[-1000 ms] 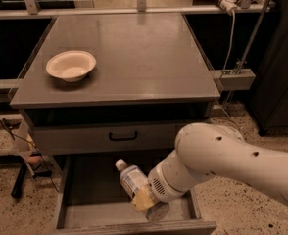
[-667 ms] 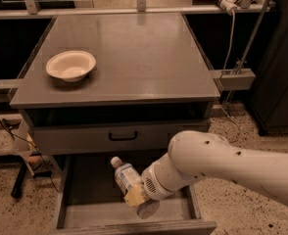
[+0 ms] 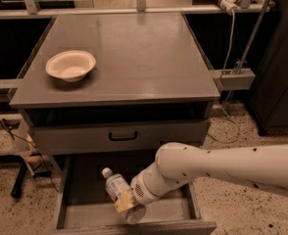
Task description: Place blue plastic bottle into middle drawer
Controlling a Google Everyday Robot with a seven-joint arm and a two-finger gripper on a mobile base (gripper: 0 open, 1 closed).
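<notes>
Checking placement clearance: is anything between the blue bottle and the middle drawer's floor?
Nothing visible. The claw, low over the open middle drawer, holds the blue plastic bottle tilted above bare drawer floor; the white bowl sits up on the cabinet top.

White bowl [image 3: 70, 65] on grey cabinet top [image 3: 144, 48], left side; drawer [image 3: 60, 140] with black handle [image 3: 123, 136] beneath.

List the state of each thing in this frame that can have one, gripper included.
blue plastic bottle: capped, tilted with its cap up and to the left, held over the middle drawer.
gripper: low over the middle drawer, shut on the bottle's lower end.
middle drawer: pulled open, bare floor showing.
upper drawer with the black handle: shut.
white bowl: upright, empty, on the left of the cabinet top.
</notes>
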